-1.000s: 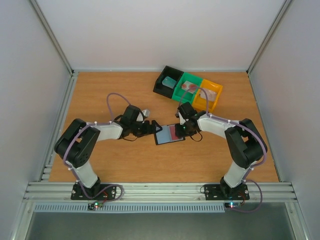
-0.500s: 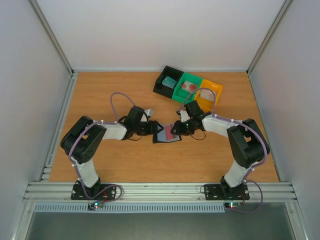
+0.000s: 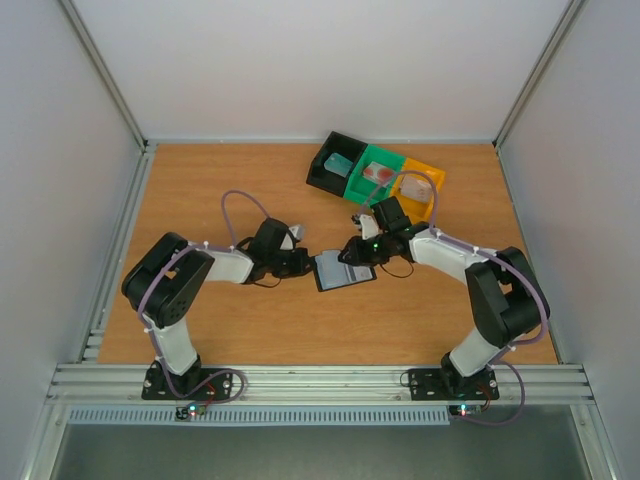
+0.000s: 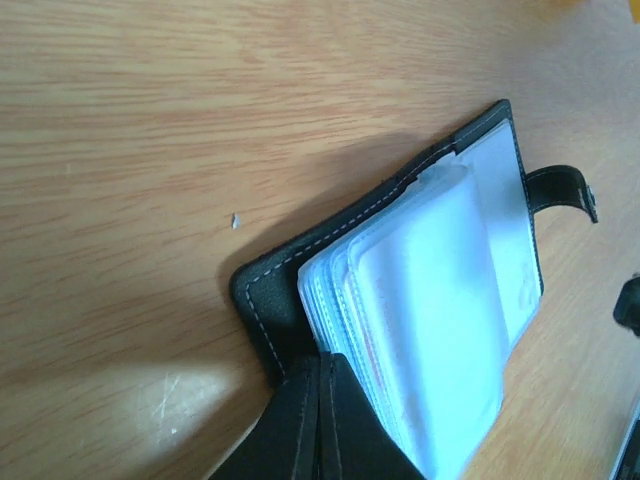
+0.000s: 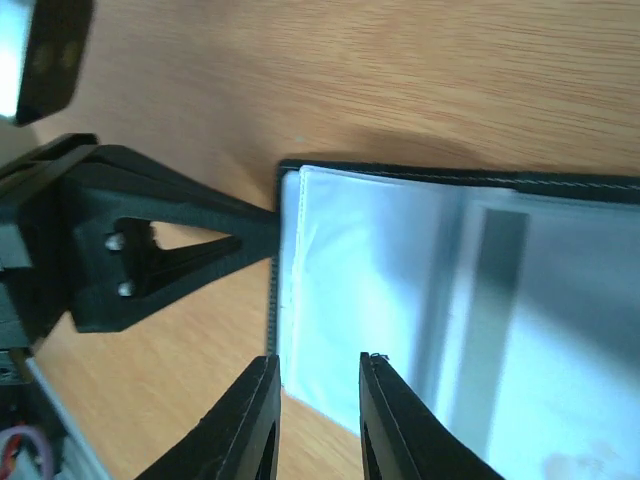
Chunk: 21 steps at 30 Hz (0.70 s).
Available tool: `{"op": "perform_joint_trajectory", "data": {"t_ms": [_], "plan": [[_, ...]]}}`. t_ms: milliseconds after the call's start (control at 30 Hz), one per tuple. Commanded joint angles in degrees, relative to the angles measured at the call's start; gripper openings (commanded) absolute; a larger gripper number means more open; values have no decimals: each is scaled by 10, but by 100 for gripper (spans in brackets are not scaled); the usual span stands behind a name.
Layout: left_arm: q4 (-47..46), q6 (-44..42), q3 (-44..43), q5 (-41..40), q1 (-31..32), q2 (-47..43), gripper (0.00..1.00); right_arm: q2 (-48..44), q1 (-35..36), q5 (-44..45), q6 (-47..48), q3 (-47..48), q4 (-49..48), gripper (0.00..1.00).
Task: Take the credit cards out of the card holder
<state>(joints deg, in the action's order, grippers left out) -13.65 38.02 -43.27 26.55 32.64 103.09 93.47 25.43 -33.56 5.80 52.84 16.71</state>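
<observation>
The black card holder (image 3: 345,272) lies open at mid-table, its pale blue-grey pockets (image 4: 440,300) fanned up and its tab (image 4: 562,190) at the far edge. My left gripper (image 3: 306,263) is shut on the cover's left edge (image 4: 268,300), jaws pressed together (image 4: 322,372). My right gripper (image 3: 349,254) hovers over the pockets (image 5: 400,260) with a narrow gap between its fingers (image 5: 318,362), gripping nothing I can see. The credit cards lie in the trays: a teal card (image 3: 340,163), a reddish one (image 3: 378,173) and a pale one (image 3: 420,187).
Three joined trays stand at the back right: black (image 3: 322,170), green (image 3: 362,182) and orange (image 3: 404,204). In the right wrist view the left gripper (image 5: 150,250) sits close beside my right fingers. Grey walls enclose the wooden table (image 3: 220,170).
The left gripper has closed on the card holder's left edge. The right gripper's jaws have narrowed, and pale pockets now cover the red and teal seen in the open holder earlier.
</observation>
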Motion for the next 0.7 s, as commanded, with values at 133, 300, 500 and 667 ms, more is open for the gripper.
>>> {"op": "perform_joint_trajectory", "data": {"t_ms": [133,300,500,667], "plan": [[-40,-15,17,1,5,-13,0,-22,-1,140,57,29,107,33],[-40,-17,15,0,6,-11,0,-9,69,193,88,55,112,58],[-41,-19,17,-5,9,-14,0,69,102,311,72,108,147,71],[-43,-18,16,-9,10,-12,0,115,136,332,80,148,159,98]]}}
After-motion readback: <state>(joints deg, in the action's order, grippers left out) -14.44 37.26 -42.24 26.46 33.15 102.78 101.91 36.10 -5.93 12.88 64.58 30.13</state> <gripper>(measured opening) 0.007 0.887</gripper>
